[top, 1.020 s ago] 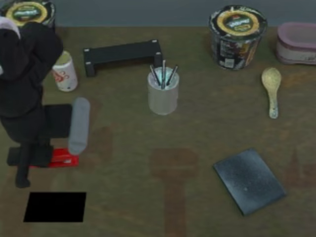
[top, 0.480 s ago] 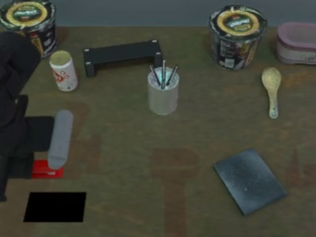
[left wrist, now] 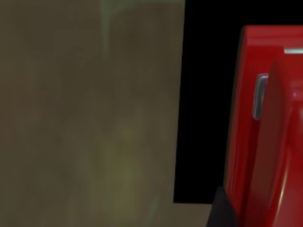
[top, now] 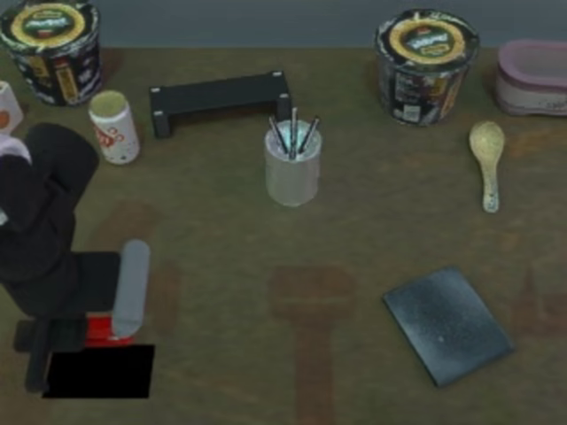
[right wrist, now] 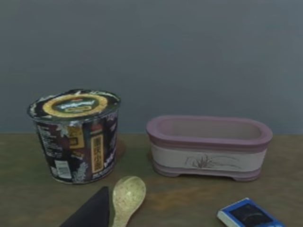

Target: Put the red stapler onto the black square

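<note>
Since 0.5 s ago, the left arm has carried the red stapler (top: 100, 331) toward the near-left corner of the worktop (top: 354, 266), and it now sits right at the far edge of the black square (top: 99, 372). Seen from the left wrist, the stapler (left wrist: 265, 127) hangs over the black patch (left wrist: 203, 94), so I judge it held off the surface with the left gripper (top: 62, 335) pinching it, fingers closed on its body. This is the carry-and-place step, nearly done. Next, the arm needs a short shift nearer, centring the stapler over the square, then lowering and spreading the fingers. Farther off stand a cup of pens (top: 292, 164), a grey slab (top: 447, 325), a spoon (top: 487, 164) and 2 noodle cups. The right arm is parked out of the top view; a dark fingertip shows in the right wrist view.
</note>
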Controlling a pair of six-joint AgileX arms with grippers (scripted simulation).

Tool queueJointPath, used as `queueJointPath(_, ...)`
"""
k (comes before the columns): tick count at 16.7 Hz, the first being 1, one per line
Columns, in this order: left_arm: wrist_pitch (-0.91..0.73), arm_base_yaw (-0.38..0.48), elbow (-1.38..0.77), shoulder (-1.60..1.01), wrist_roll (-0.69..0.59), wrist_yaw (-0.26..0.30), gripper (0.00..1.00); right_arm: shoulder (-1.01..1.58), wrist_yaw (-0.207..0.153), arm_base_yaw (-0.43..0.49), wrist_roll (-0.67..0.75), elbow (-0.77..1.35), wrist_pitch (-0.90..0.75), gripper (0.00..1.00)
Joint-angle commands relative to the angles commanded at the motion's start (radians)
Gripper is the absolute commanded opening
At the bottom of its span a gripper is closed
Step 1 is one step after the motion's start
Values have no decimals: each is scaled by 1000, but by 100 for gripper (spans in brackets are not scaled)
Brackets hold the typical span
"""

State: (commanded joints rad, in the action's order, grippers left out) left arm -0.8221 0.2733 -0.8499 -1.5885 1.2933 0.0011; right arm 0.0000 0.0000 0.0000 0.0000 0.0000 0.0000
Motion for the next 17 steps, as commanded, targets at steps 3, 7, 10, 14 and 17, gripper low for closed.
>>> queueJointPath(3,94,1,66,-39,0,0,0,0,0,0,0,0,0,100)
queueJointPath(7,105,1,74,-45,0,0,0,0,0,0,0,0,0,100)
queueJointPath(10,105,1,74,-45,0,0,15,0,0,0,0,0,0,100)
queueJointPath(14,105,1,74,-45,0,0,45,0,0,0,0,0,0,100)
queueJointPath(17,105,1,74,-45,0,0,68,0,0,0,0,0,0,100)
